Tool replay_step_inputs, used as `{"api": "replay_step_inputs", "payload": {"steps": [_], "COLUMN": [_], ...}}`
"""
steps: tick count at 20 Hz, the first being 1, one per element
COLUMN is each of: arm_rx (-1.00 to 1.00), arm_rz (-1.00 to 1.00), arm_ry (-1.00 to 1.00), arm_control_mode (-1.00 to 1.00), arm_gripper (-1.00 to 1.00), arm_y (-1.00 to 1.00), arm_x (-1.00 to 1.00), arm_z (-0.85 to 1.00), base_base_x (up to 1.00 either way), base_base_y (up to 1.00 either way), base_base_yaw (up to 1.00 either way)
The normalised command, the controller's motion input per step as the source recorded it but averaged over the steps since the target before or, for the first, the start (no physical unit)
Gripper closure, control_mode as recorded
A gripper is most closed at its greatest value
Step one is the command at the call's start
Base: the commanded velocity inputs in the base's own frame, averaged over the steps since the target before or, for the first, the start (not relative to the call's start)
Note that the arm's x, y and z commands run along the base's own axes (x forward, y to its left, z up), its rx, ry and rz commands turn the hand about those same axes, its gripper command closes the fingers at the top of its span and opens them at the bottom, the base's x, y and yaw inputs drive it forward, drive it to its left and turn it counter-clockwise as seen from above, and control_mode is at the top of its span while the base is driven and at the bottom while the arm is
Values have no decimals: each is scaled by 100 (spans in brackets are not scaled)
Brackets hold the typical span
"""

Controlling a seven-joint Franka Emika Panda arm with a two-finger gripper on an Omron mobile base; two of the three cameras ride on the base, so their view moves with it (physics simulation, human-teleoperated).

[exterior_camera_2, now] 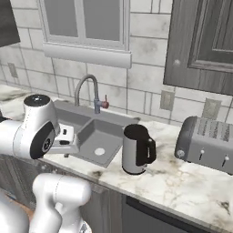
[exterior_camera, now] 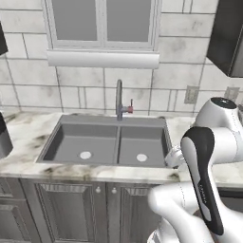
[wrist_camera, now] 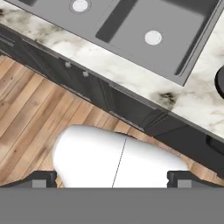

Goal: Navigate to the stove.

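Base is parked facing the sink [exterior_camera: 102, 142], toaster [exterior_camera_2: 207, 143] off at 3 o'clock, no stove around. I'd keep the arm tucked and drive sideways along the counter [exterior_camera_2: 182, 186]. Gripper [wrist_camera: 112, 177] fingers sit wide apart, holding nothing.

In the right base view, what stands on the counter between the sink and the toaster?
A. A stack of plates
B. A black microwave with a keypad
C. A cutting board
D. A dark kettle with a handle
D: a dark kettle with a side handle stands upright on the marble counter, to the right of the sink and left of the silver toaster.
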Motion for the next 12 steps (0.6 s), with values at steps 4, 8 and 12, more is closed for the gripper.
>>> {"api": "replay_step_inputs", "payload": {"steps": [4,8,12], "arm_rx": [0,0,0], "arm_rz": [0,0,0], "arm_ry": [0,0,0], "arm_control_mode": [100,100,100], "arm_gripper": [-100,-100,-100], "arm_y": [0,0,0], "arm_x": [0,0,0], "arm_z": [0,0,0], "base_base_x": [-22,-11,-1], "base_base_y": [-52,-49,-43], "base_base_yaw": [-17,-19,-19]}}
